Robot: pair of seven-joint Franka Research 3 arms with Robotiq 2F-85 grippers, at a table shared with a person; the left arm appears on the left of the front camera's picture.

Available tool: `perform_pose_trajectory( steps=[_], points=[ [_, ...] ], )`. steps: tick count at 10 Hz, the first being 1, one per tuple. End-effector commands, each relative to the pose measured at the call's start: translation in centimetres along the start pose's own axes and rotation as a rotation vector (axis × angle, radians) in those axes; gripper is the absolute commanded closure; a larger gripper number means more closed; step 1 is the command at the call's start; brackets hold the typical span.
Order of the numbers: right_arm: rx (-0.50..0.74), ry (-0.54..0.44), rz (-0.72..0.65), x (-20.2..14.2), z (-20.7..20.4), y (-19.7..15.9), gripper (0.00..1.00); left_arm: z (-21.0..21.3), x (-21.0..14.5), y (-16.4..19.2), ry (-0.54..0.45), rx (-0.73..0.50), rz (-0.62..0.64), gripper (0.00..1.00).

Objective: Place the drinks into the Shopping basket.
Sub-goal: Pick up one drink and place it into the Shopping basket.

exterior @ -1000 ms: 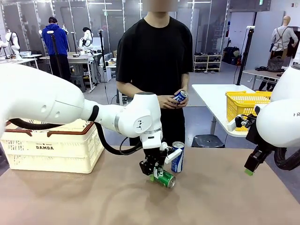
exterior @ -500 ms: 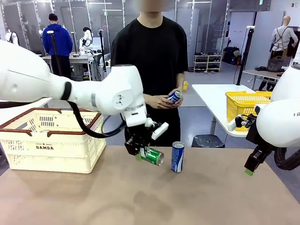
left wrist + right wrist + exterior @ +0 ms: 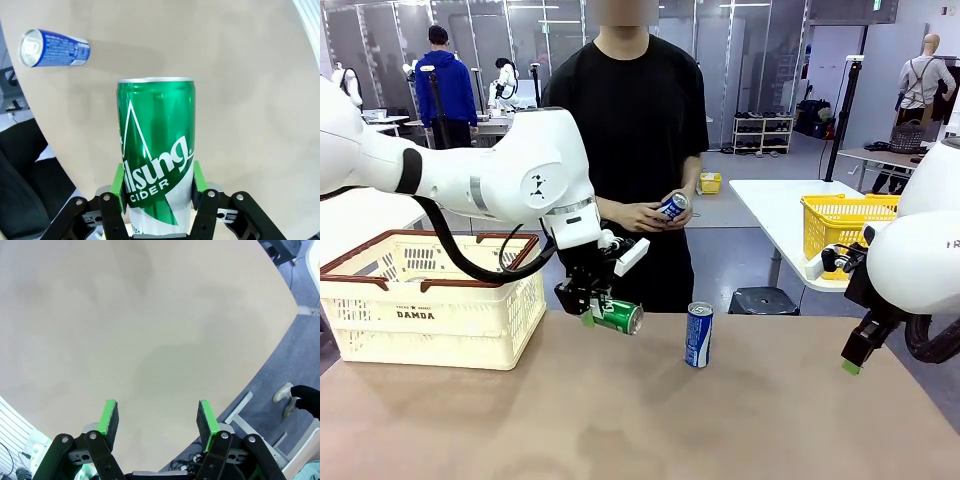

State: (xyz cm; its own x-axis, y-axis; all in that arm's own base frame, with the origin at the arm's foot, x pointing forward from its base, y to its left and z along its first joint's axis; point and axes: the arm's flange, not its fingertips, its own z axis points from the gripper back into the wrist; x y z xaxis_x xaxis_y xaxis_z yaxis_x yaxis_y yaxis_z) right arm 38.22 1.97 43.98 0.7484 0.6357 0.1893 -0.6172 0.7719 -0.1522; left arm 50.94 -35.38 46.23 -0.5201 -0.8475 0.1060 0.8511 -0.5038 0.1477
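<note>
Pads on the left gripper are clamped on the lower end of the green can, one on each side. The can juts out along the fingers, its top pointing away from the wrist.

A second ago this grip sat low over the table, with the can just beside the standing blue can. Since then the arm has lifted it and swung it toward the robot's left. In the front view it now hangs tilted, nearly on its side and clear of the tabletop. It is near the right wall of the basket but below the brown rim.

The blue can has stayed upright where it was, now well apart from the gripper. The person across the table holds a second blue can in both hands, which have drifted a little to the robot's left. The right gripper has not moved: its fingers are apart with nothing between them, hovering by the table's right edge.

As I read it, the pick is done and the carry is under way. The green can must rise above the rim and cross it before release. Both blue cans remain outside the basket. Whether anything already lies inside it I cannot tell.
</note>
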Motion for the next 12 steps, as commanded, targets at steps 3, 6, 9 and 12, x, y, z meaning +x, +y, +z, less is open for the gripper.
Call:
perform_pose_trajectory(
  steps=[3, 6, 9, 12],
  points=[
    [0.002, -0.002, -0.004, -0.2, 0.0, -0.1, 0.21, -0.4, 0.6, 0.8, -0.006, 0.006, -0.015, 1.0],
    [0.002, -0.002, -0.004, -0.2, 0.0, -0.1, 0.21, -0.7, 0.6, 0.4, 0.061, -0.031, -0.02, 0.42],
    [0.002, -0.002, -0.004, -0.2, 0.0, -0.1, 0.21, 5.5, -1.9, 0.3, 0.082, 0.038, 0.029, 0.42],
    [0.002, -0.002, -0.004, -0.2, 0.0, -0.1, 0.21, 11.7, -7.4, 0.0, 0.134, 0.084, 0.172, 0.42]
  ],
)
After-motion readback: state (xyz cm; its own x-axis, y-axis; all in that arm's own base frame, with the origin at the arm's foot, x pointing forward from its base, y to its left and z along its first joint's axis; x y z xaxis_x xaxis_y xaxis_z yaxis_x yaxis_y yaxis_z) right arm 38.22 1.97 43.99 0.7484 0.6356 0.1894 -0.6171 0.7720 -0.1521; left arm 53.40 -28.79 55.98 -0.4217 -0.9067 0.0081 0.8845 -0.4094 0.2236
